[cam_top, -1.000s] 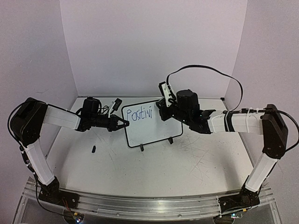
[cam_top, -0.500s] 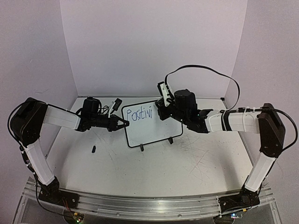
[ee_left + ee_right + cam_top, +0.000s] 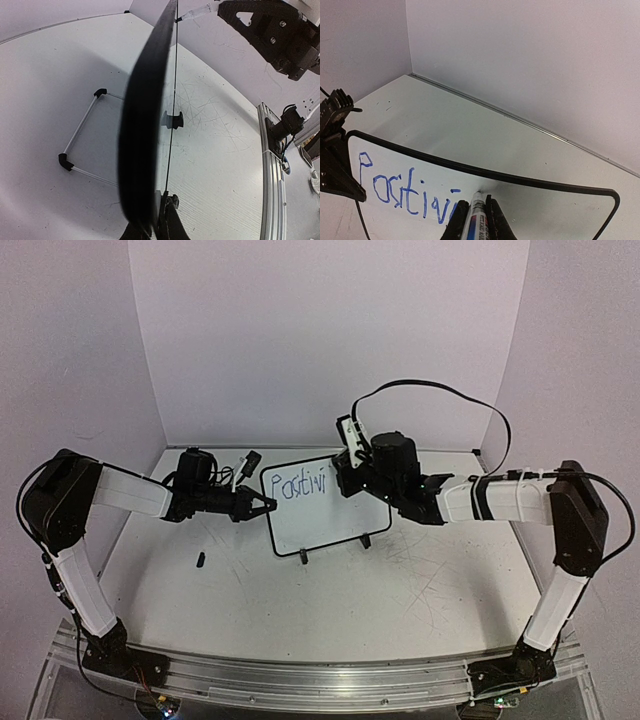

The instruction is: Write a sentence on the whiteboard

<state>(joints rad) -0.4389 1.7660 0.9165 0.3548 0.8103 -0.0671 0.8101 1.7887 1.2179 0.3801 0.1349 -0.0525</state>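
The black-framed whiteboard (image 3: 325,518) is found standing upright on two feet, mid-table (image 3: 420,590). The sentence (image 3: 300,485) is recorded incomplete: blue "Positivi", top left.

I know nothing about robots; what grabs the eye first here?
A small whiteboard stands upright in the middle, with blue writing, "Positivi", along its top. The right jaws hold a marker with its tip against the board just after the last letter, while the left jaws clamp the board's left edge.

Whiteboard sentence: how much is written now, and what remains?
Done: "Positivi" in blue on the whiteboard. In hand: the right gripper holds the marker tip at the board; the left gripper clamps its edge. Left: the word's ending and the rest; below is blank.
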